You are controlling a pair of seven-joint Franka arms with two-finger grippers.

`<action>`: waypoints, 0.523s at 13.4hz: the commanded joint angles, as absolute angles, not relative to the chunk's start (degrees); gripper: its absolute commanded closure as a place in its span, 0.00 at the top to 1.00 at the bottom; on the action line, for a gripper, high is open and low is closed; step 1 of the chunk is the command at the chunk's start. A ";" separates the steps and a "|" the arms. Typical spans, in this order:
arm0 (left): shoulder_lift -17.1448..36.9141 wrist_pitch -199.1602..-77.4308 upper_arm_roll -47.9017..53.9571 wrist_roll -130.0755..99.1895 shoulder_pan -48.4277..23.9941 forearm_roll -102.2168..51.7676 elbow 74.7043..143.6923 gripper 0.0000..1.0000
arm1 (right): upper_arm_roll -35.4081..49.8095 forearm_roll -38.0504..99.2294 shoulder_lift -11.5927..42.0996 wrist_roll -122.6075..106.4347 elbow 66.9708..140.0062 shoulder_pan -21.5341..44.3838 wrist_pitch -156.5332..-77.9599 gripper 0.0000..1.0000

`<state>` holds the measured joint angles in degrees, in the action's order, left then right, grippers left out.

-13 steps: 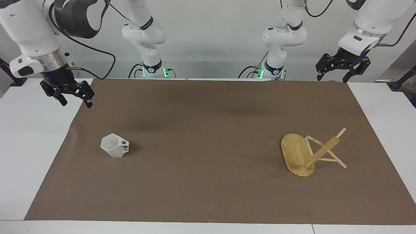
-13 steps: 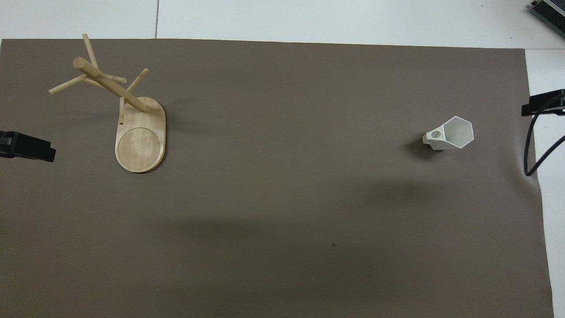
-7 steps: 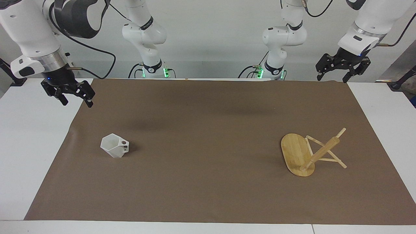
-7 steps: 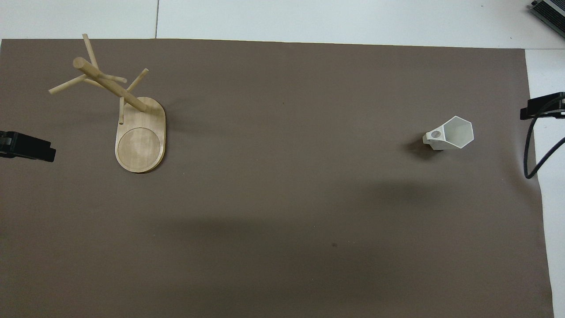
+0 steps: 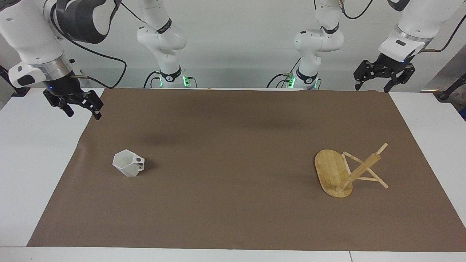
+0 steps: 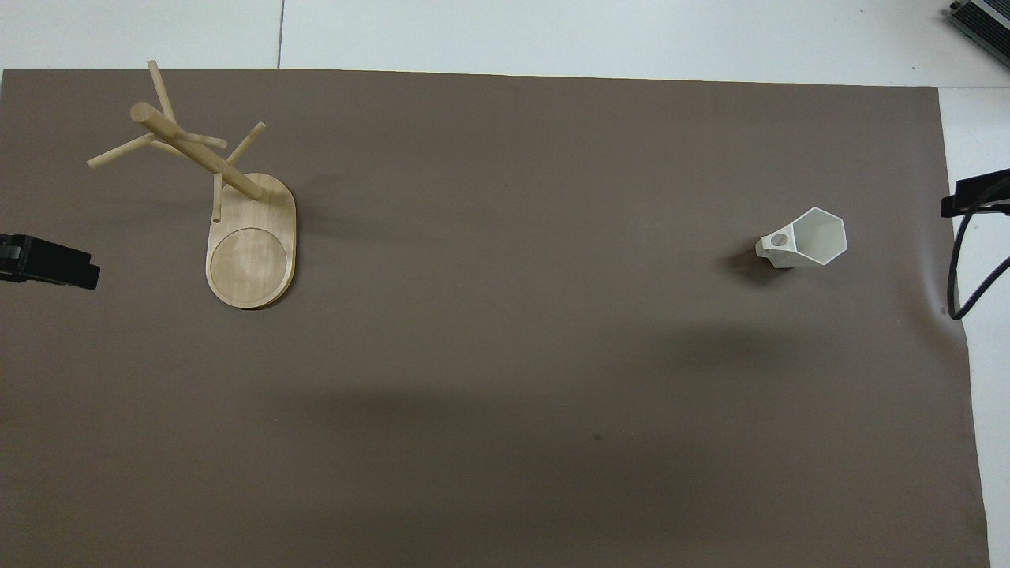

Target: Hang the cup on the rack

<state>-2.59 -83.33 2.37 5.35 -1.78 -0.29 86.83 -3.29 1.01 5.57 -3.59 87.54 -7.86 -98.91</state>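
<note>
The white faceted cup (image 5: 127,167) stands on the brown mat toward the right arm's end, its opening up and its pierced handle pointing toward the middle of the table; it also shows in the overhead view (image 6: 816,238). The bamboo rack (image 5: 340,174) stands upright on its oval base toward the left arm's end, with thin pegs on its post, and also shows in the overhead view (image 6: 251,251). My right gripper (image 5: 83,114) hangs open and empty over the mat's edge, apart from the cup. My left gripper (image 5: 372,87) hangs open and empty over the mat's other end and waits.
The brown mat (image 5: 233,153) covers most of the white table (image 5: 32,153). A black cable (image 6: 959,268) hangs from the right arm near the mat's edge beside the cup.
My right gripper has drifted a little outward, toward the table's edge at its own end. The left gripper, cup and rack have not moved.
</note>
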 commanded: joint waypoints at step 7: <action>-3.87 -83.50 2.72 5.19 -1.05 -0.09 88.33 1.00 | -2.37 0.97 -0.08 -3.34 102.79 -7.30 -110.52 1.00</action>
